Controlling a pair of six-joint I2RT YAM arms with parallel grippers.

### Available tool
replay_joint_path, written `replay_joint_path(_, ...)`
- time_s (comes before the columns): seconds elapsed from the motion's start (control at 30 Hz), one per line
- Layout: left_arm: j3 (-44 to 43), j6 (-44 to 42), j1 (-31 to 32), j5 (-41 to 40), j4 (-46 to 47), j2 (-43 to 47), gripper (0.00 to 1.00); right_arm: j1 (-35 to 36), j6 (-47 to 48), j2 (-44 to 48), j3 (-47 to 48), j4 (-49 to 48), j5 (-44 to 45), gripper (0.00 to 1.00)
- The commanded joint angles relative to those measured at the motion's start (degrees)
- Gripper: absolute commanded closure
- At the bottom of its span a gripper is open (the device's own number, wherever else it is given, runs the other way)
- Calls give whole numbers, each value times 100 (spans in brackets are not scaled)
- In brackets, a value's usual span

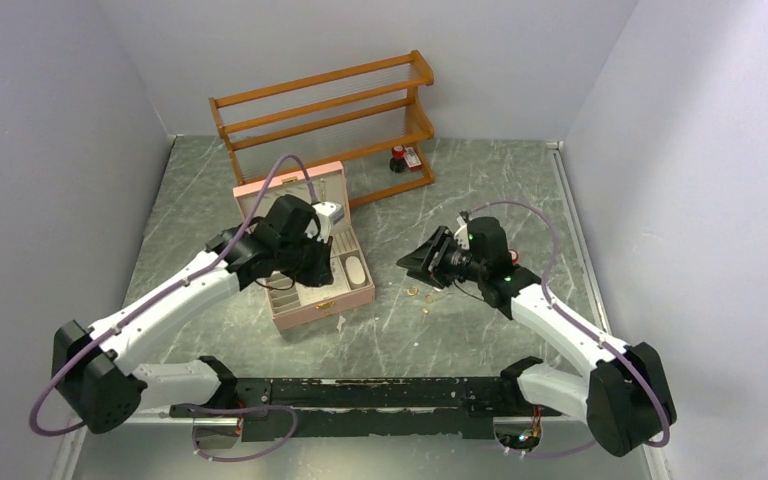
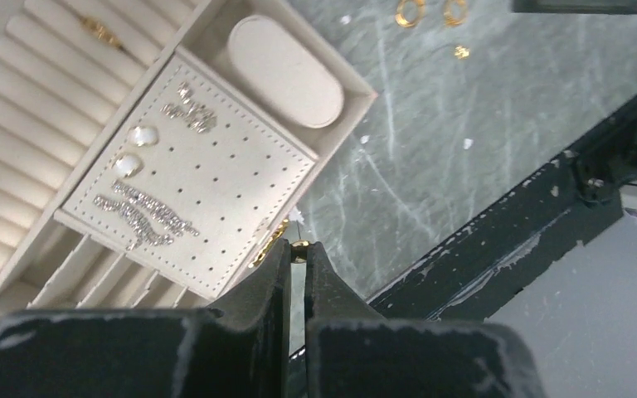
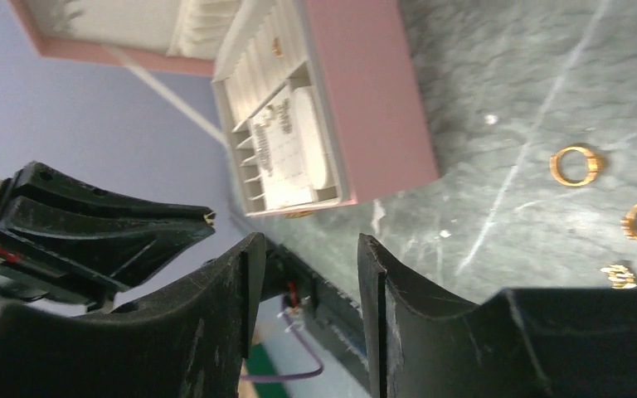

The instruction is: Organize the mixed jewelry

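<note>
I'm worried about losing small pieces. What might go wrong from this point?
The left gripper pinches a tiny gold piece only at its very fingertips, by the front edge of the pink box; it may slip and land on the table rather than in a compartment. The open right gripper hangs near loose rings; a low sweep might scatter them.

White arms (image 1: 175,298), black fingers (image 3: 216,323), purple cables (image 1: 285,158)
</note>
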State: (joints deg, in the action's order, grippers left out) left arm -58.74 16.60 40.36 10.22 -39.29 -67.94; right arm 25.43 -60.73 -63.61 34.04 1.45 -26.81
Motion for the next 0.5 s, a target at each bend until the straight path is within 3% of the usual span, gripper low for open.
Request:
replay_joint_path(0.0, -315, 408, 4, -719, -709, -376, 95, 271, 454, 252, -336, 228, 1191, 51)
replay_joint_path(0.23, -653, 628, -86, -1012, -1003, -1153, 95, 1407, 797, 160, -1118, -1204, 1898, 52)
replay_joint_path(0.47, -735, 857, -241, -1367, -1249, -1336, 95, 1996, 937, -164, -1549, -2321, 1987, 52)
